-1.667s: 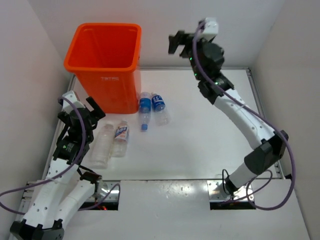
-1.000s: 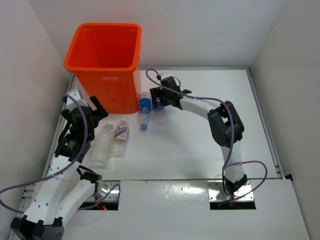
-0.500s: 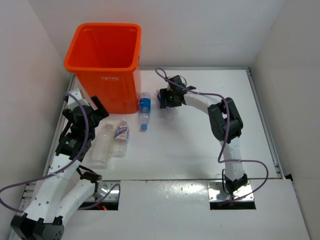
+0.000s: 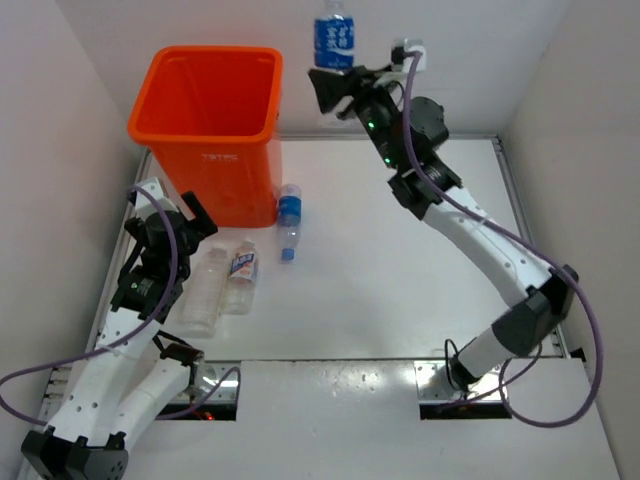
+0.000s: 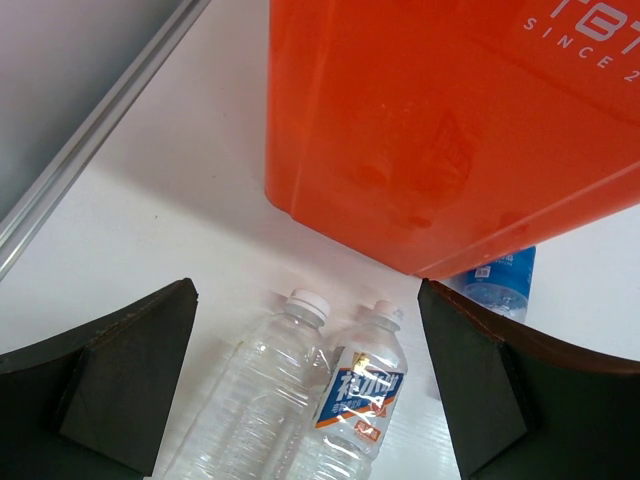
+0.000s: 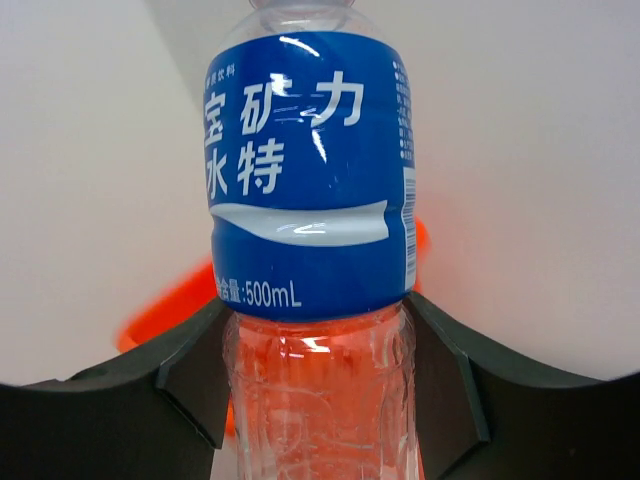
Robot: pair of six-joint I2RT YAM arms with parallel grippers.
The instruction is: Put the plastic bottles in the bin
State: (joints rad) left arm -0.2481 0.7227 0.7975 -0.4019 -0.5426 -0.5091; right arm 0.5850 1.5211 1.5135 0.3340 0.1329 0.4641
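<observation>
The right gripper [image 4: 336, 88] is raised above table height, just right of the bin's [image 4: 205, 130] rim. Its two fingers [image 6: 190, 385] pinch the clear lower body of a blue-labelled bottle [image 6: 305, 200], which stands upright with white characters and "500mL" on its label. In the right wrist view the cap is cut off by the top edge and the base by the bottom edge. From above, the held bottle's lower part is hidden behind the gripper.

The left gripper [image 5: 310, 395] is spread wide and holds nothing. It hovers at the bin's near left corner over two bottles lying side by side on the table [image 4: 400, 280]: a plain bottle [image 5: 255, 405] and a white-labelled bottle [image 5: 362, 400], touching along their sides, caps pointing toward the bin. The bottom edge of the left wrist view cuts off their lower halves.

A second blue-labelled bottle [image 4: 289, 222] lies against the bin's near right corner, its cap pointing away from the bin. In the left wrist view, only a part of it shows past the orange wall.
</observation>
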